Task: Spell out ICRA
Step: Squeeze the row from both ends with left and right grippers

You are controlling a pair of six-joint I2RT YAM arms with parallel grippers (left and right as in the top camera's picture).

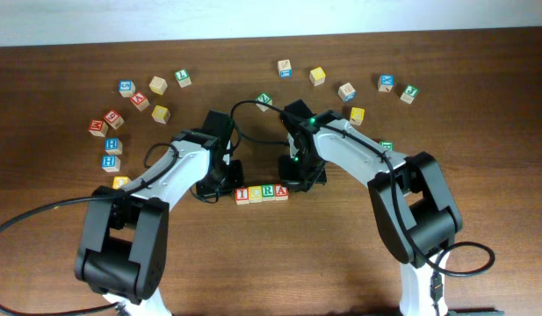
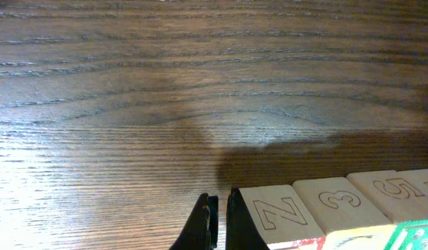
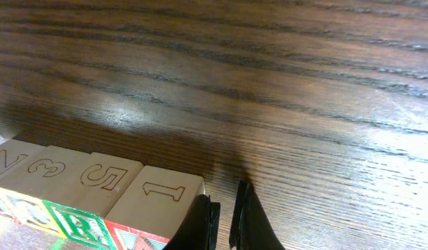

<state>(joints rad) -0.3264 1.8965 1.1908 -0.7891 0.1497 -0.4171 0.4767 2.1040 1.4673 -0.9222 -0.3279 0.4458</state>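
four letter cubes sit in one row at the near middle of the table (image 1: 481,132), sides touching: i cube (image 1: 242,194), c cube (image 1: 256,193), r cube (image 1: 269,192), a cube (image 1: 281,191). from overhead they read icra left to right, in a fairly straight line.

left gripper (image 2: 217,223) is low at the row's left end, just beside the i cube. its fingers are drawn narrow with only a thin slit between them, holding nothing. right gripper (image 3: 224,217) mirrors it at the right end beside the a cube – also narrow, also empty.

spare cubes (image 1: 158,85) are scattered along the far side and far left, well apart from the word.

judgement: the spelling looks done. what is left, at most, is a small nudge to square the row, then lifting both arms away without knocking the end cubes.
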